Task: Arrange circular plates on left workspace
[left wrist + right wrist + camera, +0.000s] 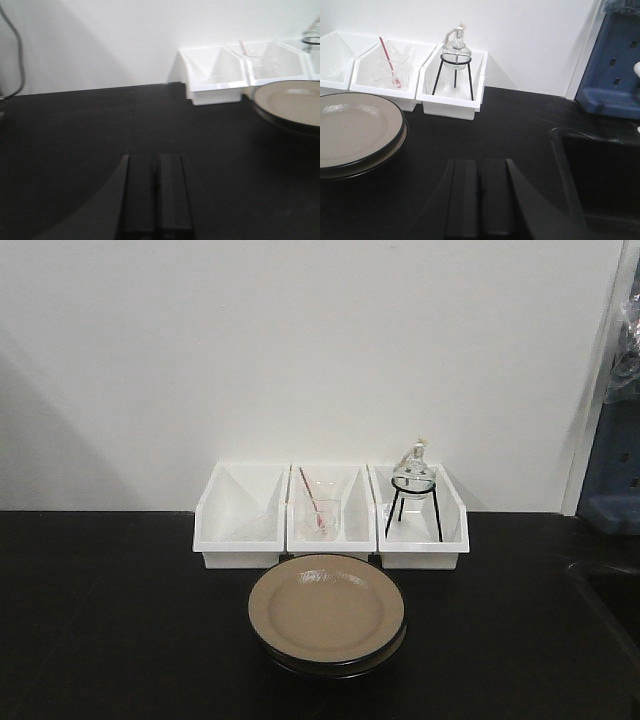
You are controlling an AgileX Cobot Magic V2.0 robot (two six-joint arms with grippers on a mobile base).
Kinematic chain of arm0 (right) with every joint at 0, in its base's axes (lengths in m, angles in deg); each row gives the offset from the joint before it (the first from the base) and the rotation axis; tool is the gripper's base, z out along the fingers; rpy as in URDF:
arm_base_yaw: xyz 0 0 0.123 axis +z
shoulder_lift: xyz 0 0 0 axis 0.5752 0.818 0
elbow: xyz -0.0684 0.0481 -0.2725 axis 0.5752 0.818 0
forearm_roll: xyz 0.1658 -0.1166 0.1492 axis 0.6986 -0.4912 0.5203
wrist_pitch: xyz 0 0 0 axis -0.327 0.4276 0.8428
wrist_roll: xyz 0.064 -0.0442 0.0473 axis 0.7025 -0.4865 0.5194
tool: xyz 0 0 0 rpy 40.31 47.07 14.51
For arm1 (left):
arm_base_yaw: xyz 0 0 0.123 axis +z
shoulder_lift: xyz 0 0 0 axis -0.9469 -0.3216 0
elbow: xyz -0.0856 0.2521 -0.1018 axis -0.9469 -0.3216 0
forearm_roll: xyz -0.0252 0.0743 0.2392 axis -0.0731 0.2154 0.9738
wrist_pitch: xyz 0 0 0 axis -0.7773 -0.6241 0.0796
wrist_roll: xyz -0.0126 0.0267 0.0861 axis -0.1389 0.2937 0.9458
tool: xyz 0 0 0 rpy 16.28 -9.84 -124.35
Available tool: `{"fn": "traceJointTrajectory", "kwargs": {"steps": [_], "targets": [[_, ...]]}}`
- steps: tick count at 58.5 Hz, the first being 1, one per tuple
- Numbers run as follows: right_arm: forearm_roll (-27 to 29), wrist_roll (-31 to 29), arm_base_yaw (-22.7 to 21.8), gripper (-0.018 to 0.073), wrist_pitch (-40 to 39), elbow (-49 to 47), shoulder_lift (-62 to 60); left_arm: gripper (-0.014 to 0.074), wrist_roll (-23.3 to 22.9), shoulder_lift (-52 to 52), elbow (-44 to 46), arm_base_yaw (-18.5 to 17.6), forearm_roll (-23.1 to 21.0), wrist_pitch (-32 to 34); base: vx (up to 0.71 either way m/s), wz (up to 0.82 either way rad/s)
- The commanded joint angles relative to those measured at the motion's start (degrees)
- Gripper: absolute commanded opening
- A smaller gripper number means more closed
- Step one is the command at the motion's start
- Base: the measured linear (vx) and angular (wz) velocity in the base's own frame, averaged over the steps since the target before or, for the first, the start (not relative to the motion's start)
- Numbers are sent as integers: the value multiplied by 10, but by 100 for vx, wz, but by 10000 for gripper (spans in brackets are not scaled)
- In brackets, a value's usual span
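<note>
Two circular plates, round and glossy tan with dark rims, sit stacked on the matte black counter toward its back edge, just before three white plastic bins. Both the left gripper and right gripper hover with jaws pressed together. No readable writing shows.

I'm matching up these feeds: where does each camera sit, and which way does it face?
Front view: above the bench, facing the wall, white bins and stacked plates; no robot parts.
Left wrist: low, left of the plates; shut left gripper below.
Right wrist: low, right, beside the sink; shut right gripper.
All share plates and bins.
</note>
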Motion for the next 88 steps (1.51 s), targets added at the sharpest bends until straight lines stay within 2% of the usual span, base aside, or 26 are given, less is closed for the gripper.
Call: {"fn": "traceJointTrajectory", "kwargs": {"steps": [1, 7, 13, 18, 23, 35, 74, 80, 88], "targets": [[1, 2, 0, 0, -43, -18, -3, 0, 19, 43, -22, 25, -26, 69, 0, 0], [1, 2, 0, 0, -43, -18, -3, 0, -1, 99, -67, 27, -14, 80, 0, 0], [1, 2, 0, 0, -40, -18, -3, 0, -54, 108, -115, 27, -14, 97, 0, 0], [1, 2, 0, 0, -38, -18, -3, 0, -110, 108, -111, 24, -14, 32, 0, 0], [1, 2, 0, 0, -36, -18, -3, 0, -138, 108, -112, 24, -14, -12, 0, 0], [1, 2, 0, 0, -36, -18, -3, 0, -139, 108, -111, 24, -14, -75, 0, 0], [-1, 2, 0, 0, -34, -12, -6, 0, -139, 108, -111, 24, -14, -76, 0, 0], [-36, 24, 0, 0, -31, 18, -53, 0, -139, 108, -111, 24, -14, -76, 0, 0], [-113, 112, -6, 0, -36, 95, -149, 0, -139, 108, -111, 24, -14, -76, 0, 0]]}}
